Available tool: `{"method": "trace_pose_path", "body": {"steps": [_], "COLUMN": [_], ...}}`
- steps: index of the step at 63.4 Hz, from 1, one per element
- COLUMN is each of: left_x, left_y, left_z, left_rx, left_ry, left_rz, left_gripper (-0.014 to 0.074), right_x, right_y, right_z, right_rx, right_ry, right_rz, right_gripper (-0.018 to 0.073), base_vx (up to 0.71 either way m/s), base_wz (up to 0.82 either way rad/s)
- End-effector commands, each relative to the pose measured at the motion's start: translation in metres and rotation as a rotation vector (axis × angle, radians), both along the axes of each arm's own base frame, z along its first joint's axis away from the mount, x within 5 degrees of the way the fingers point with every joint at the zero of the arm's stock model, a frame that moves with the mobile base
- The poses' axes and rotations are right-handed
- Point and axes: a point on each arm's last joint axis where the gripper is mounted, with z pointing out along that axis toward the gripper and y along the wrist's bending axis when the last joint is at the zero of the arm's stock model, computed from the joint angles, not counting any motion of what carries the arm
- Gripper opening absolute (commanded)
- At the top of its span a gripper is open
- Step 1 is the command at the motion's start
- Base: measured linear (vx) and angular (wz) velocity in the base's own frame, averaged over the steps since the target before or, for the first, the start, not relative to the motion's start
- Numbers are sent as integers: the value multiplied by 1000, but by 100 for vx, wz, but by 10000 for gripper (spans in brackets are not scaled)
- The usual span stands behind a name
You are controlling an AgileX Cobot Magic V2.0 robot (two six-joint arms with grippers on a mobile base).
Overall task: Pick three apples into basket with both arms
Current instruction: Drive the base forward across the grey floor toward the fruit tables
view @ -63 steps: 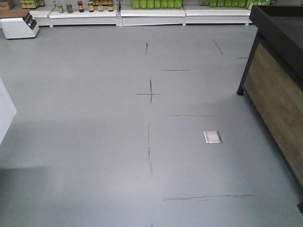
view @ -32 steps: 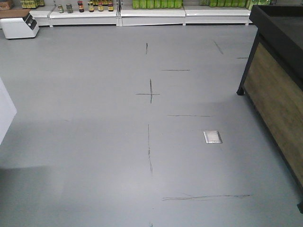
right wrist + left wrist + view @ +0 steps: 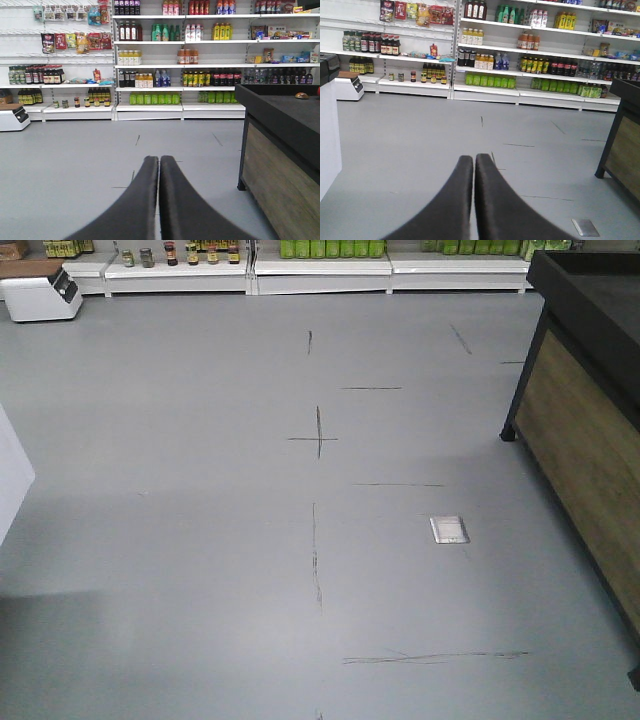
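Hardly anything moved since a second ago | dark red apples, pale blue basket: cannot tell where | black left gripper (image 3: pixel 473 158): jaws together, empty | black right gripper (image 3: pixel 159 159): jaws together, empty | both above smooth grey floor (image 3: pixel 200 540) | black wood-sided worktop (image 3: pixel 280 111) on the right | white shop shelves (image 3: pixel 150 112) with bottles (image 3: pixel 152 98) far ahead

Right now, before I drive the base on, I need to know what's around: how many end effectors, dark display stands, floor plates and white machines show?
End effectors: 2, left end effector and right end effector, both shut
Dark display stand: 1
Floor plate: 1
White machine: 1
Total: 5
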Motion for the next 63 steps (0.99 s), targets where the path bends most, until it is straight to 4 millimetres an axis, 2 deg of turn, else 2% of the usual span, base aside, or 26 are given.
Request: {"method": "trace_pose_path", "body": {"steps": [1,63], "left_x": [0,0], "left_y": [-1,-1], "left_z": [0,0], "left_rx": [-13,-13], "left_ry": [-69,-69], "left_rz": [-6,-6], "left_gripper": [-6,-6], "right_x": [-1,-1], "right_y": [0,0], "right_z": [3,3], "right_rx": [0,0], "right_ry": [-72,-72], "right_rz": [-1,-1], "right_gripper": [-9,-9], "base_vx": [0,7], "base_wz": [0,-2]}}
